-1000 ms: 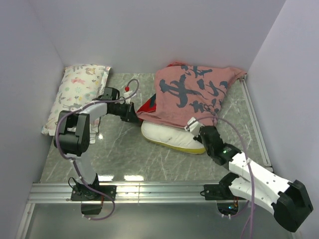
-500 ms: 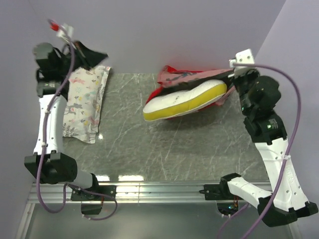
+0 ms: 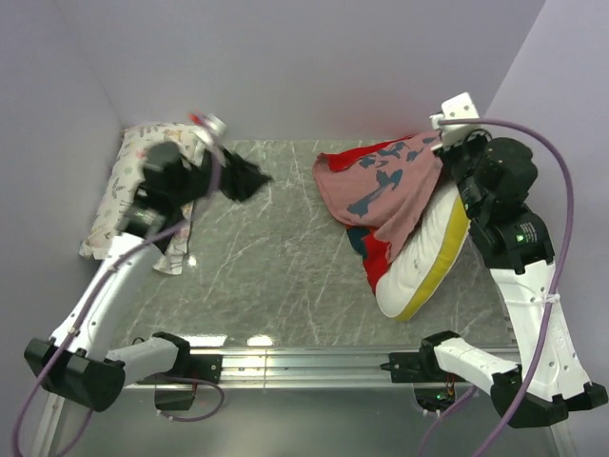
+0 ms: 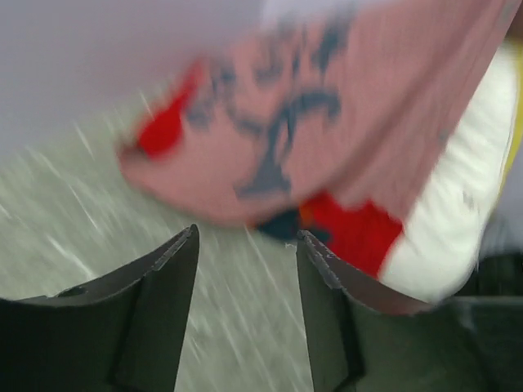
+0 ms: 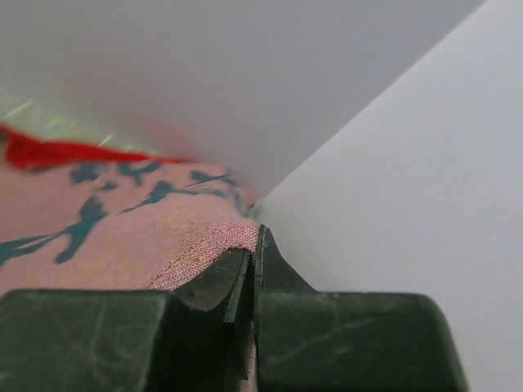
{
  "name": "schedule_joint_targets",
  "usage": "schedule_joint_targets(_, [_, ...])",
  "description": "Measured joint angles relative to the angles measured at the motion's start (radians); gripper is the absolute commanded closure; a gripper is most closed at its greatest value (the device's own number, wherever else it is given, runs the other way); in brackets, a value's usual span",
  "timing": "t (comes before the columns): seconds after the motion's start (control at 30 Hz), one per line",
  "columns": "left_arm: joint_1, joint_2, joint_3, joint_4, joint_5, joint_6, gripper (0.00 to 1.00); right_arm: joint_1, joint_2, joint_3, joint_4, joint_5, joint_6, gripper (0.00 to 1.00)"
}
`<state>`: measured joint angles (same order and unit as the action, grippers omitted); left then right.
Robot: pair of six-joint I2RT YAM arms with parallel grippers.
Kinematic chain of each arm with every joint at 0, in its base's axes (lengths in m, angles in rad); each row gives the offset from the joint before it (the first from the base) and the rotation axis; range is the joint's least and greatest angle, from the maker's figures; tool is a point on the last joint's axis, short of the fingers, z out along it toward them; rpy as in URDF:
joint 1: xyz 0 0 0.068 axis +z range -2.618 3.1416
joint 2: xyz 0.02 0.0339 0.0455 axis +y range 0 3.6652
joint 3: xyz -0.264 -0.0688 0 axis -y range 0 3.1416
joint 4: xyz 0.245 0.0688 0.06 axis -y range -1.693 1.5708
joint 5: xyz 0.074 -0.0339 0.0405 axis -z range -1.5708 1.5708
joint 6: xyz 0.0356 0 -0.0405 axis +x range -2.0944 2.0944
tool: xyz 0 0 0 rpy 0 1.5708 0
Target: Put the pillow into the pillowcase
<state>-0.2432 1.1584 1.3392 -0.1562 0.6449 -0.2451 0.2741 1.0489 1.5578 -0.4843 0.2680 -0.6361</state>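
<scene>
The pillowcase (image 3: 381, 186) hangs at the back right, dull pink side out with dark calligraphy and some red showing. My right gripper (image 3: 443, 145) is raised there and shut on its hem (image 5: 233, 237); the right gripper (image 5: 255, 245) pinches the pink weave between its jaws. The cream pillow (image 3: 423, 267) with its yellow edge band leans steeply under the cloth, its lower end sticking out onto the table. My left gripper (image 3: 245, 177) hovers mid-left, open and holding nothing. In the left wrist view, the left gripper (image 4: 245, 249) faces the pillowcase (image 4: 327, 98) and the pillow (image 4: 458, 212).
A white animal-print pillow (image 3: 128, 186) lies along the left wall under the left arm. Pale walls close in on the left, back and right. An aluminium rail (image 3: 314, 362) runs along the near edge of the marbled table (image 3: 285, 276).
The left arm swung down from high at the back left toward the middle, and its jaws opened. The pillow tipped from lying level to leaning steeply, with the pillowcase draped over its top.
</scene>
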Motion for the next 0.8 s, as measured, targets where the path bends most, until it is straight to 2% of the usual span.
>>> schedule_joint_targets(0.07, [-0.134,-0.017,-0.14,-0.048,-0.099,0.05,0.39,0.03,-0.011,-0.031,-0.053,-0.008,0.019,1.0])
schedule_joint_targets(0.17, [-0.289,-0.015,-0.265,-0.074,-0.243,0.095,0.27,0.082,-0.001,-0.04,-0.096,-0.004,0.042,1.0])
schedule_joint_targets(0.2, [-0.354,-0.015,-0.292,-0.072,-0.301,0.117,0.26,0.092,0.003,-0.039,-0.097,-0.004,0.047,1.0])
schedule_joint_targets(0.4, [-0.636,0.041,-0.299,0.048,-0.541,0.196,0.24,0.155,0.038,0.005,-0.11,0.01,0.082,1.0])
schedule_joint_targets(0.53, [-0.708,0.114,-0.296,0.139,-0.603,0.227,0.18,0.182,0.048,0.014,-0.113,0.02,0.098,1.0])
schedule_joint_targets(0.8, [-0.766,0.237,-0.295,0.256,-0.746,0.293,0.23,0.225,0.07,0.058,-0.135,0.027,0.13,1.0])
